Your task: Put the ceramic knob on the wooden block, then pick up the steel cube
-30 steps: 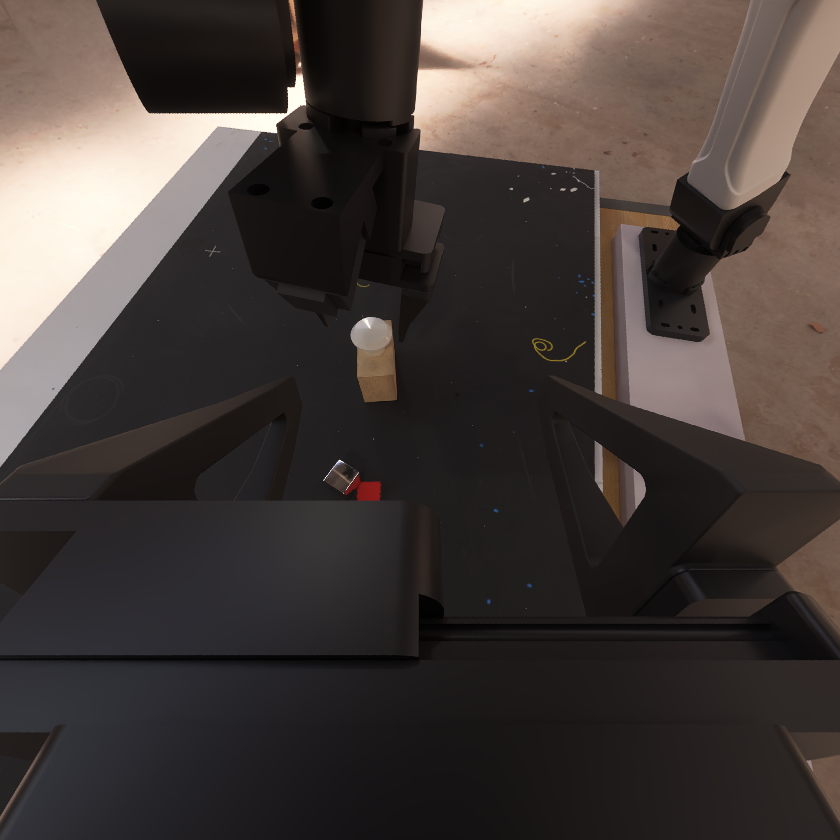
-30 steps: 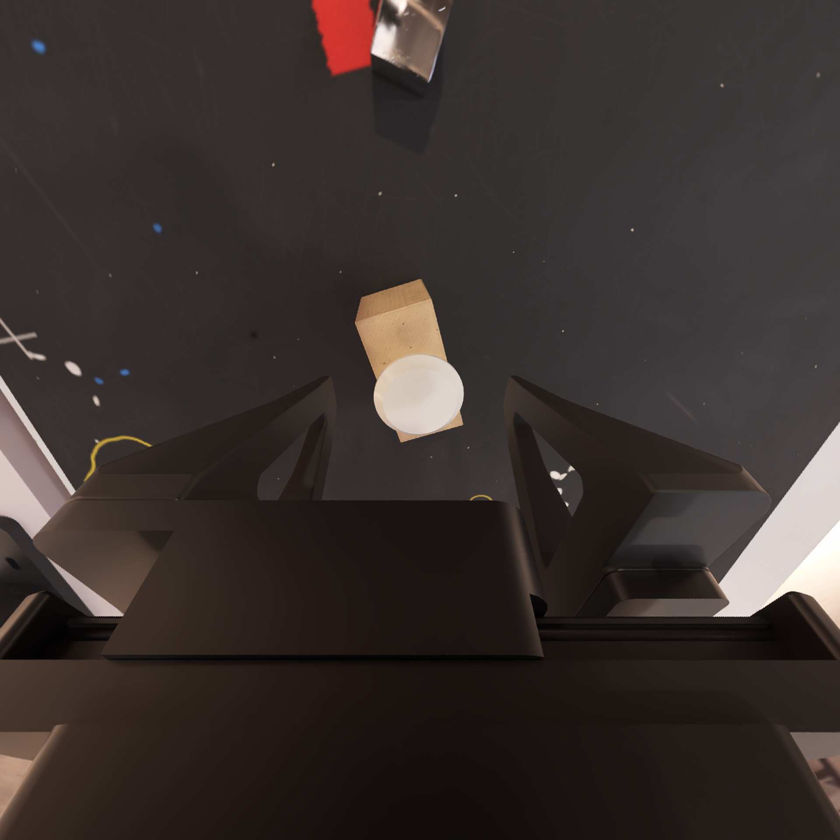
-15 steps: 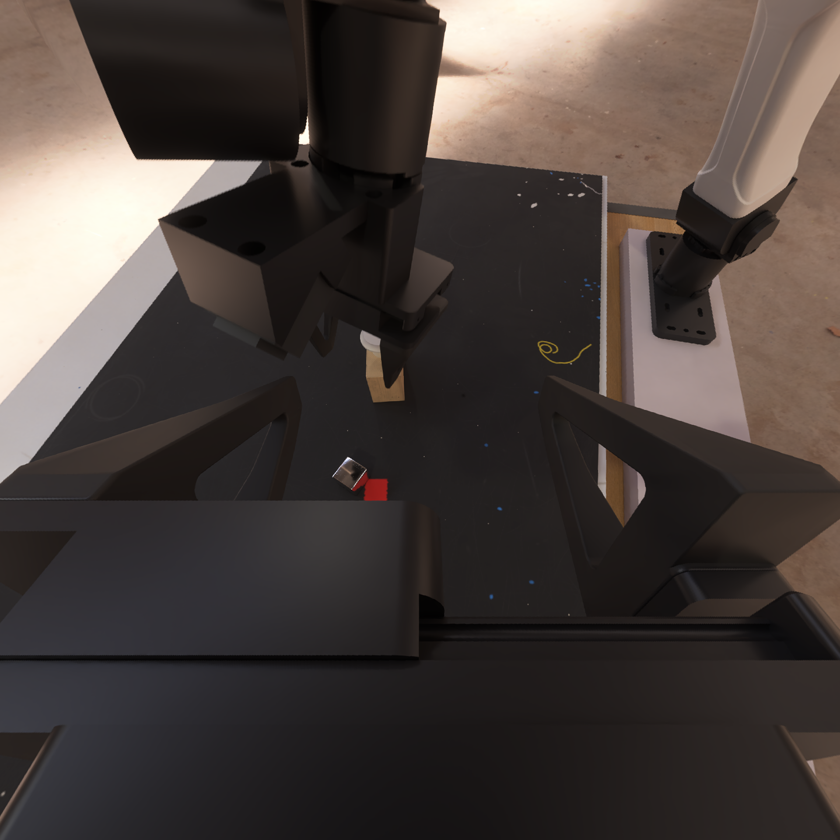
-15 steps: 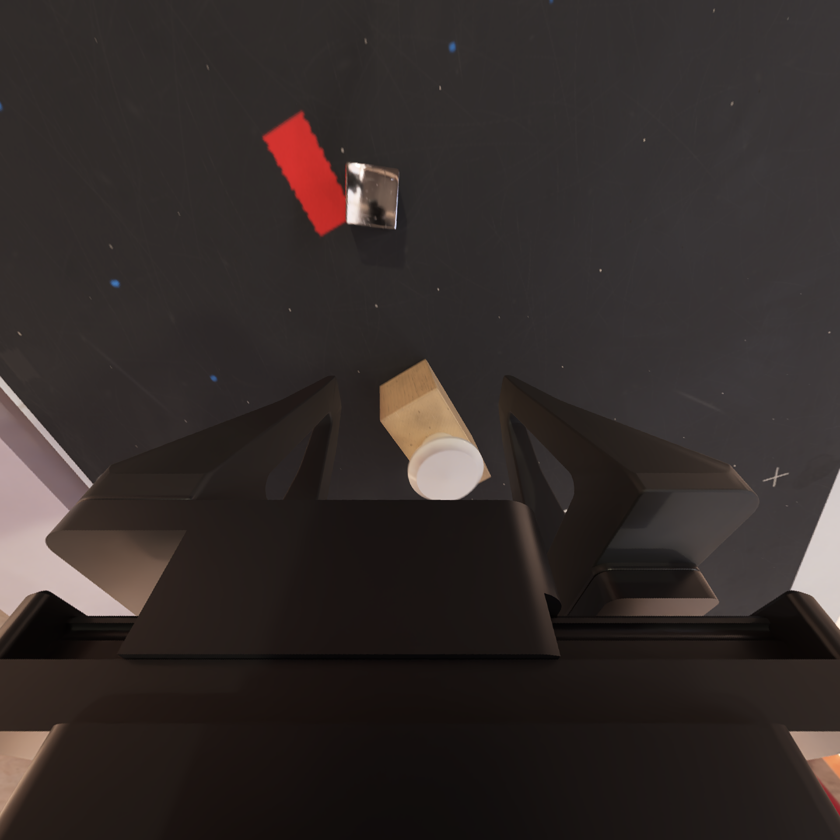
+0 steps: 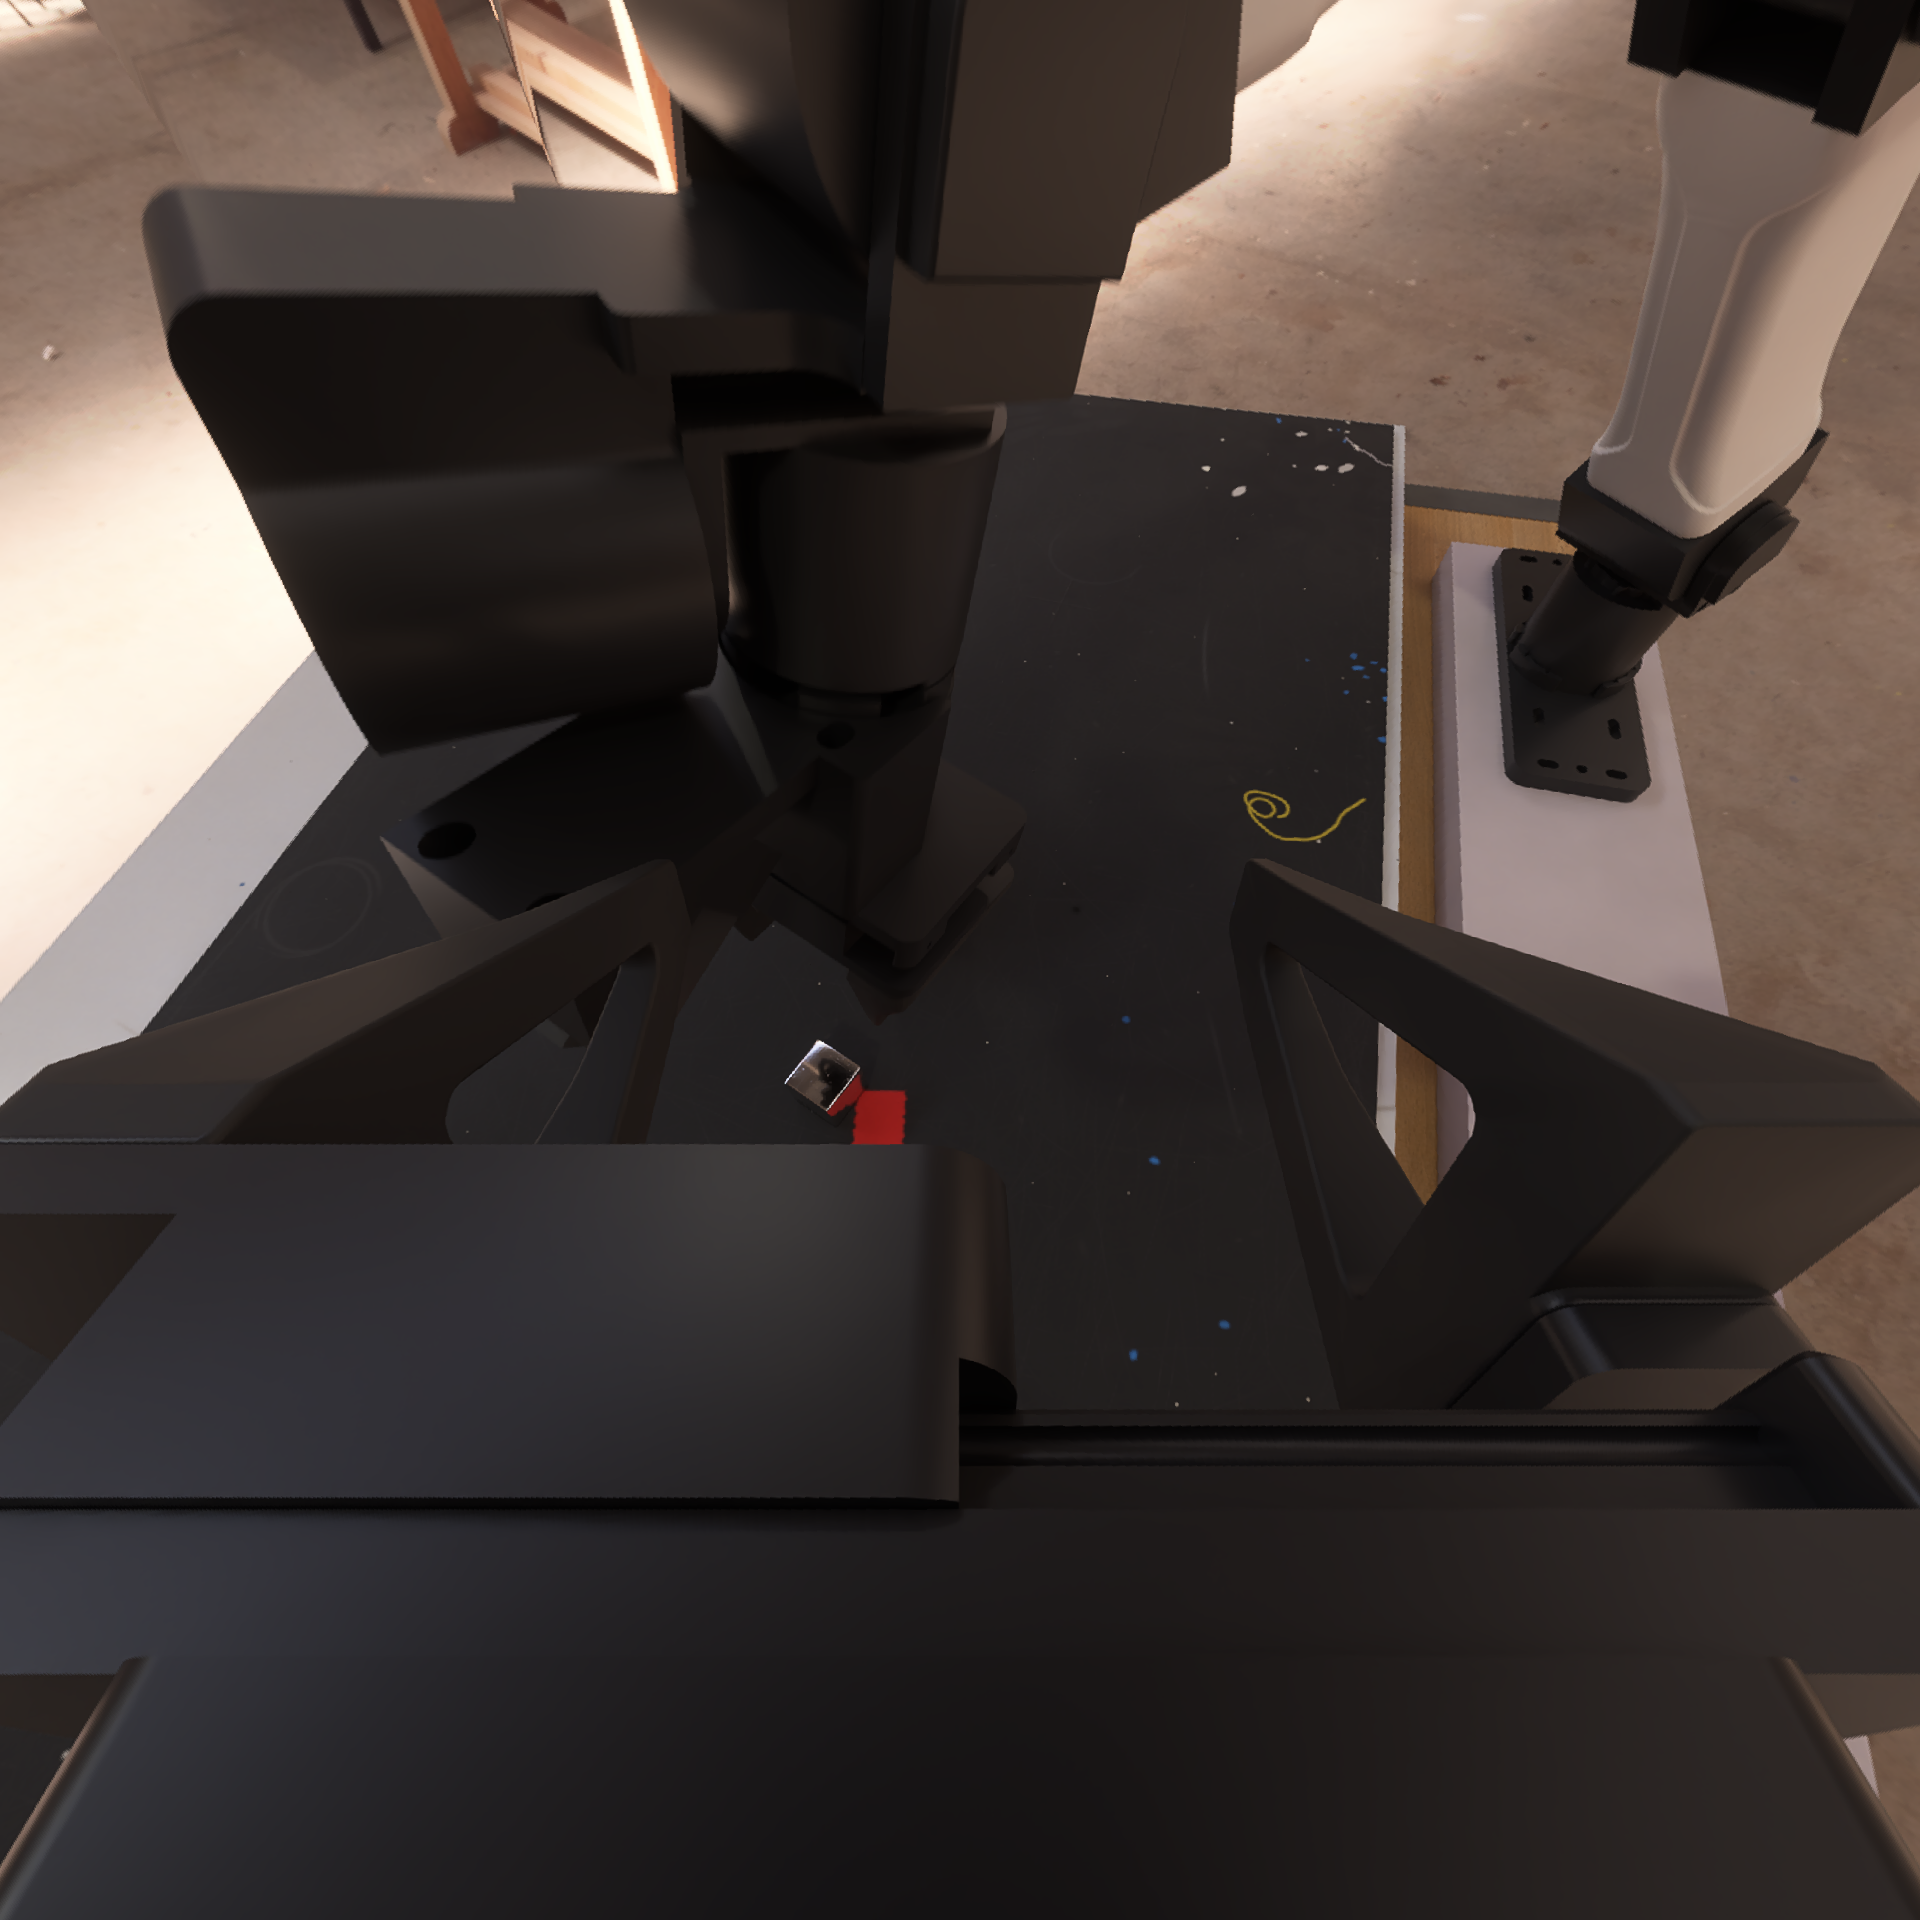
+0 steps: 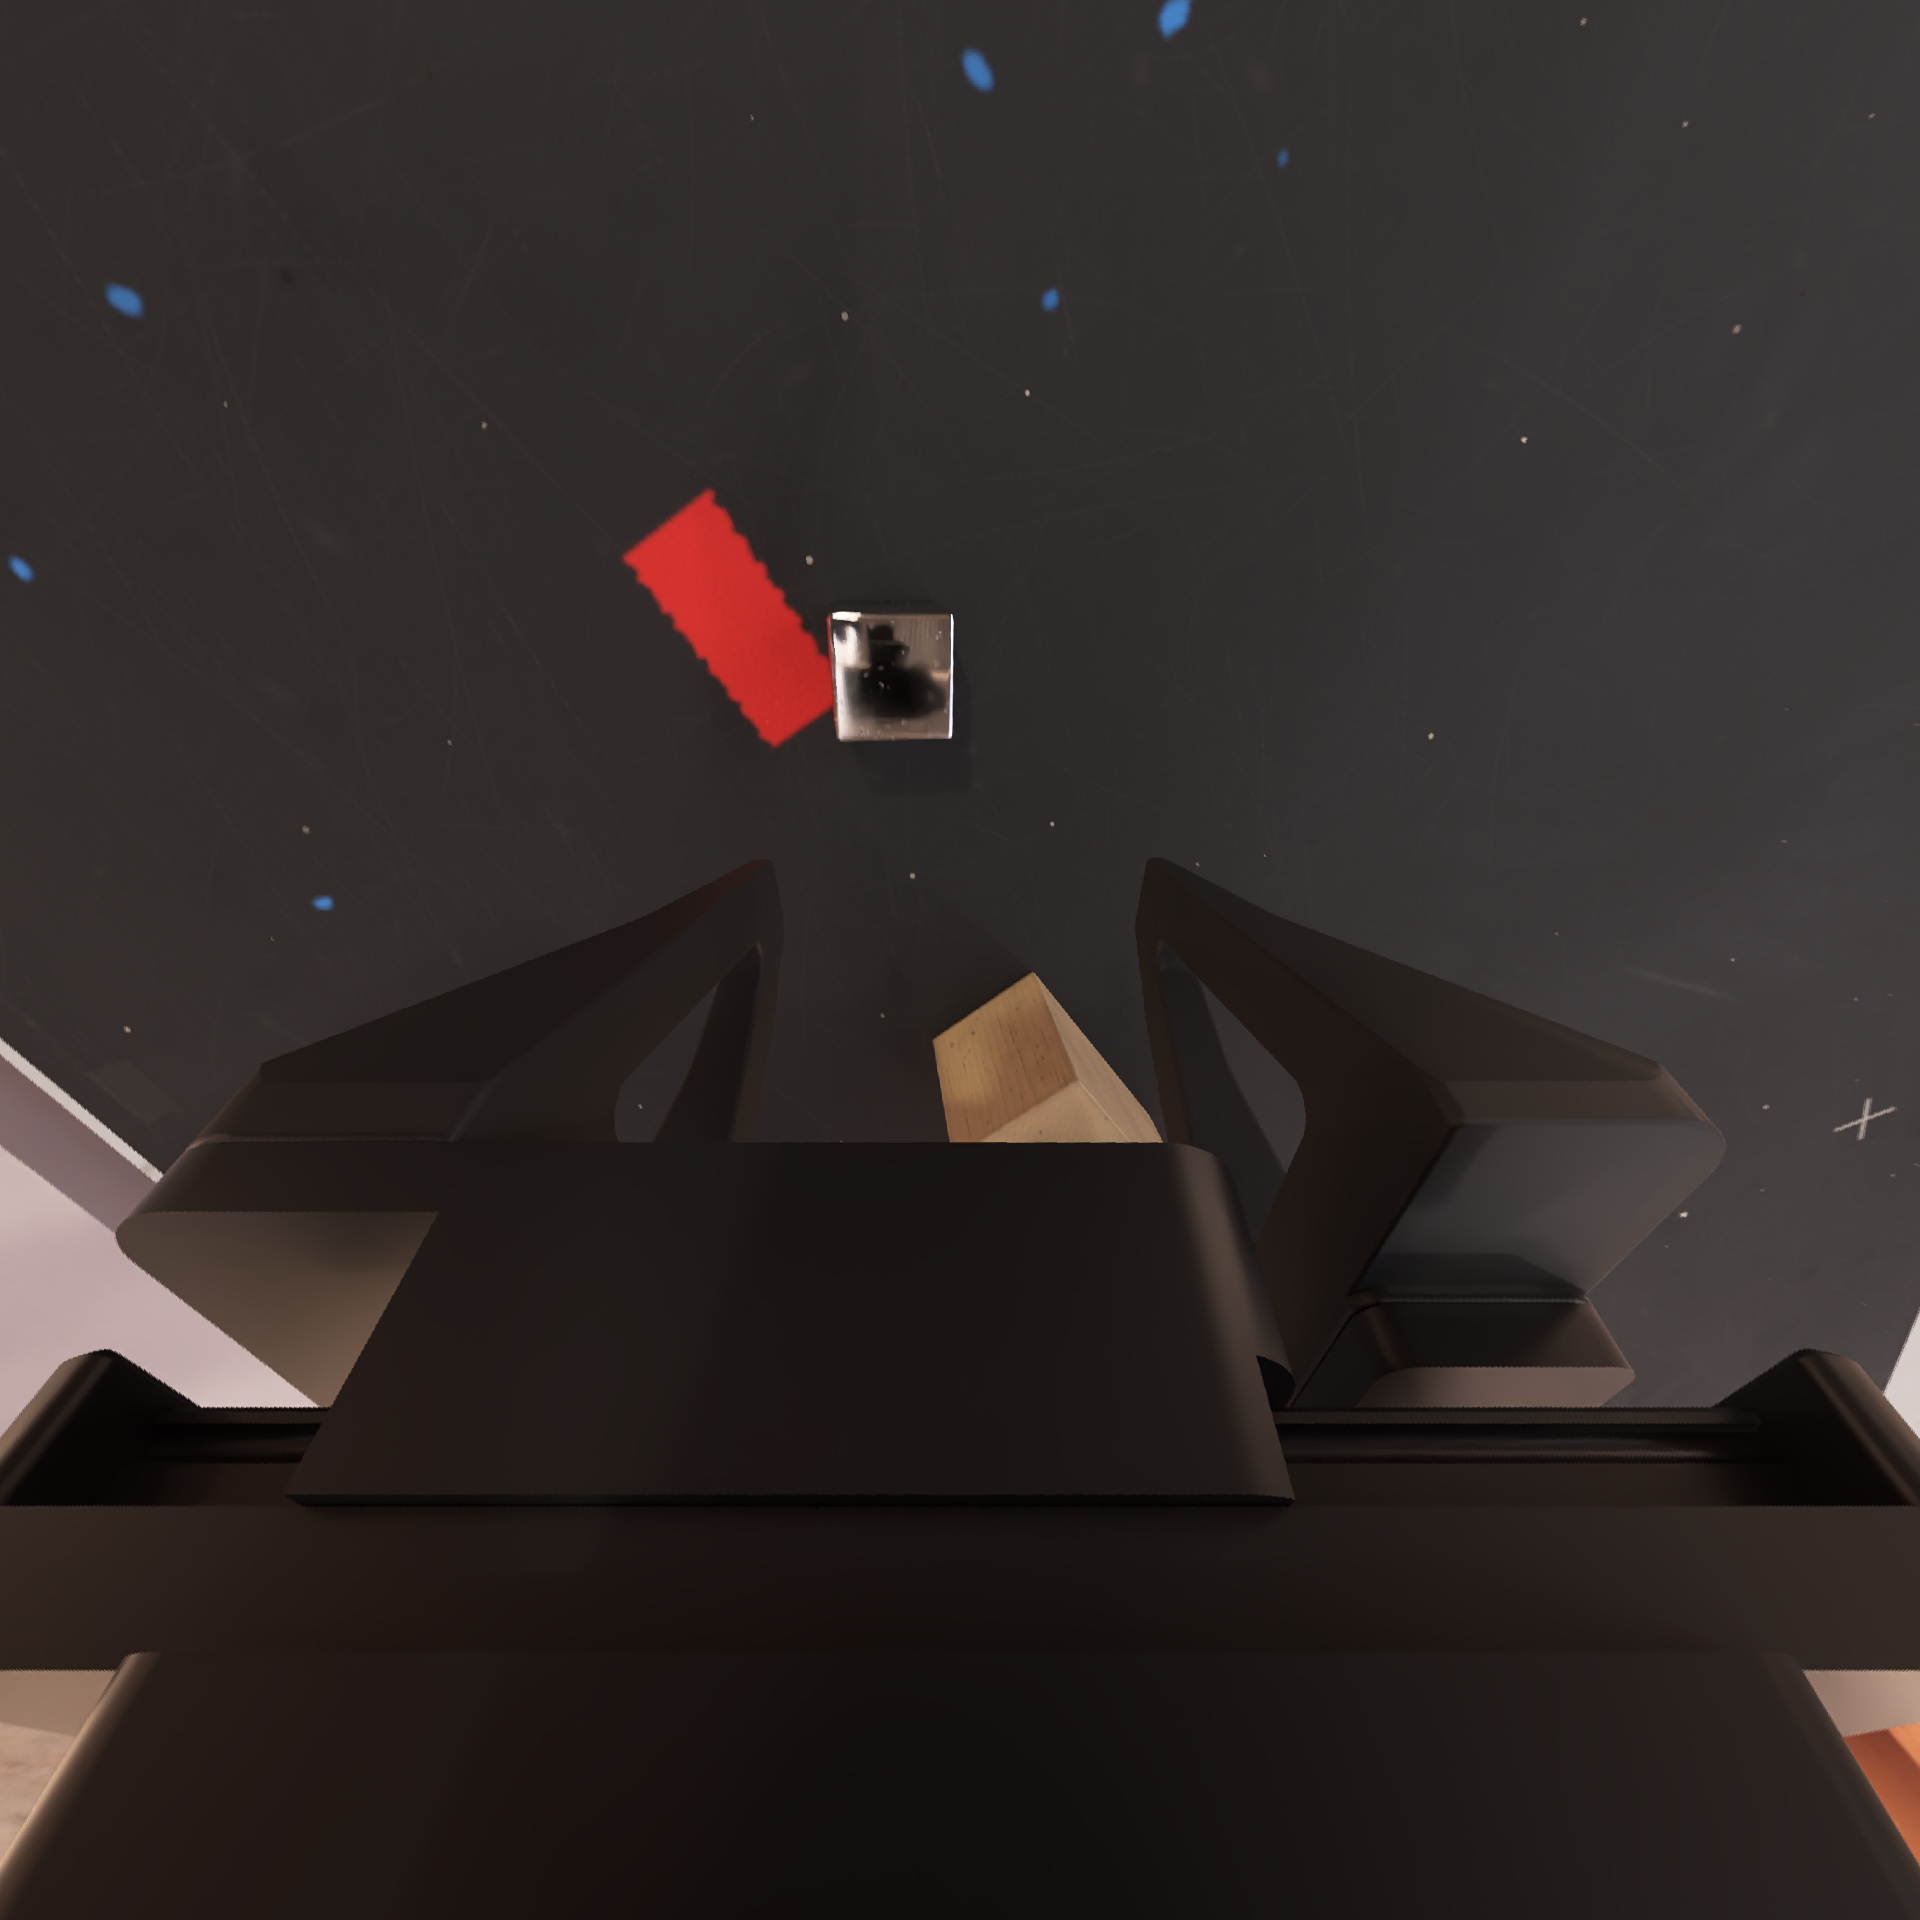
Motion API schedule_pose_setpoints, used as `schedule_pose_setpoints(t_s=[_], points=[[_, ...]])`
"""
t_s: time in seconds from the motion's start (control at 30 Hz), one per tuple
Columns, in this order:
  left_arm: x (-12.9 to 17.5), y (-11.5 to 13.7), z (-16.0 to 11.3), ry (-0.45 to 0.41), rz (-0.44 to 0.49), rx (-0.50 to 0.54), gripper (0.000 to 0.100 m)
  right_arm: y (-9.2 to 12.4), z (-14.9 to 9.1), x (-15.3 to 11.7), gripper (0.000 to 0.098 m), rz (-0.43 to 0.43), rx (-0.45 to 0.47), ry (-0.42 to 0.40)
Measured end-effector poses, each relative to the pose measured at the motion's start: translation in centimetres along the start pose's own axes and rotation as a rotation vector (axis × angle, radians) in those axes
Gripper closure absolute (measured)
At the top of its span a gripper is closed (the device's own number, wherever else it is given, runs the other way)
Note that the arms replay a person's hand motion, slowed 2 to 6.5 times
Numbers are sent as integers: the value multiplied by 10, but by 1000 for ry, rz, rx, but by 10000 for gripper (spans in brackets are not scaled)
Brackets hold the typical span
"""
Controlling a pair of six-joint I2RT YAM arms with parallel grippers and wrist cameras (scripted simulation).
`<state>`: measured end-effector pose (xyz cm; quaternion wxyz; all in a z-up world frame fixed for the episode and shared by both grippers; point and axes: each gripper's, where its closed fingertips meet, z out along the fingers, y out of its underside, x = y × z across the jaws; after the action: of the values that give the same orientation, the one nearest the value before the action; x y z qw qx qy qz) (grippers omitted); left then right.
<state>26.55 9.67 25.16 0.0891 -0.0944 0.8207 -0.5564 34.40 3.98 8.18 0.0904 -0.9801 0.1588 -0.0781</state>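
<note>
The steel cube [image 6: 891, 675] is small and mirror-bright. It lies on the black table just ahead of my right gripper [image 6: 956, 873], which is open and empty. A flat red patch [image 6: 727, 618] touches the cube's left side. The wooden block [image 6: 1029, 1070] stands between my right fingers near their base, its top cut off by the gripper body. The ceramic knob is hidden. In the left wrist view my right gripper [image 5: 821, 966] hangs just behind the cube [image 5: 824, 1077] and hides the block. My left gripper [image 5: 956, 873] is open and empty, set back from the cube.
The red patch [image 5: 879, 1117] lies flat on the table. A yellow scribble [image 5: 1299, 816] marks the table's right part. The right arm's base [image 5: 1574, 665] stands on a white plate beyond the right edge. A pale strip [image 5: 156, 883] borders the left edge.
My right gripper has moved away from the block toward the steel cube. The knob has slipped out of the right wrist view. The right gripper now hides the block in the left wrist view.
</note>
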Motion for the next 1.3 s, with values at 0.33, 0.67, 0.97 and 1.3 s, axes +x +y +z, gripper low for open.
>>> schedule_pose_setpoints(t_s=[0.33, 0.67, 0.97, 1.3], points=[[-2, -2, -7, -11, 2, 14, 110, -11, 24, -5, 407, 35, -30, -8], [-5, -3, -13, -18, -1, 28, 112, -17, 38, -7, 430, 42, -40, -19], [-6, -2, -16, -20, -3, 34, 112, -18, 45, -7, 447, 42, -50, -25], [-7, -3, -17, -20, -4, 37, 114, -18, 51, -9, 494, 40, -65, -35]])
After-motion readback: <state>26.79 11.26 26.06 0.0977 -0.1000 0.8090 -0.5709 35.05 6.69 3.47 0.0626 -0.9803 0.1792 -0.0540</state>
